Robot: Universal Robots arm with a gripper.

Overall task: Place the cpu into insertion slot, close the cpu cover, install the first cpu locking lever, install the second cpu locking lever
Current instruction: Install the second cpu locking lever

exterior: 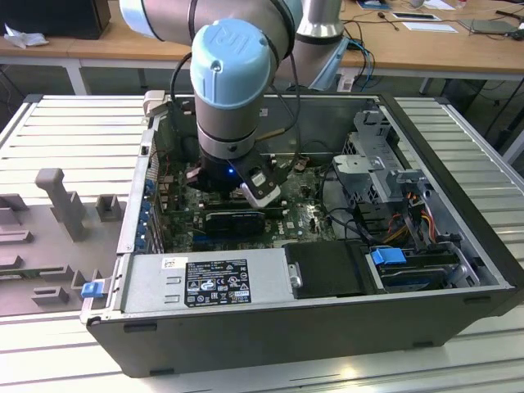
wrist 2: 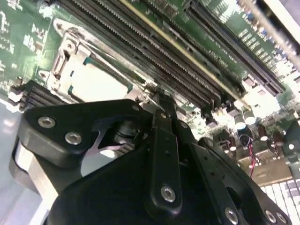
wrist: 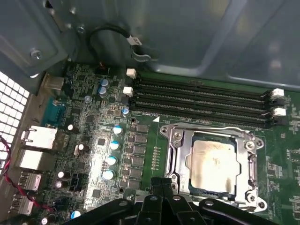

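The cpu [wrist: 213, 161] lies flat in the insertion slot [wrist: 253, 199] on the green board, its pale metal face showing through the window of the cpu cover [wrist: 182, 149], which is folded down over it. In the second wrist view the cpu [wrist 2: 98, 84] and cpu cover [wrist 2: 60, 63] sit just beyond the fingertips. My gripper [wrist: 162, 184] is shut, its black fingers pressed together at the socket's rim, close to a thin metal lever end [wrist 2: 149, 88]. In the exterior view the arm's wrist [exterior: 233, 176] reaches down into the open computer case.
Long black memory slots [wrist: 201, 96] run beside the socket. Capacitors [wrist: 110, 160] and rear ports [wrist: 35, 138] crowd the board's other side. A black card [exterior: 233, 219], the power supply [exterior: 205, 280], a drive cage [exterior: 372, 160] and cables [exterior: 401, 221] surround the arm inside the case.
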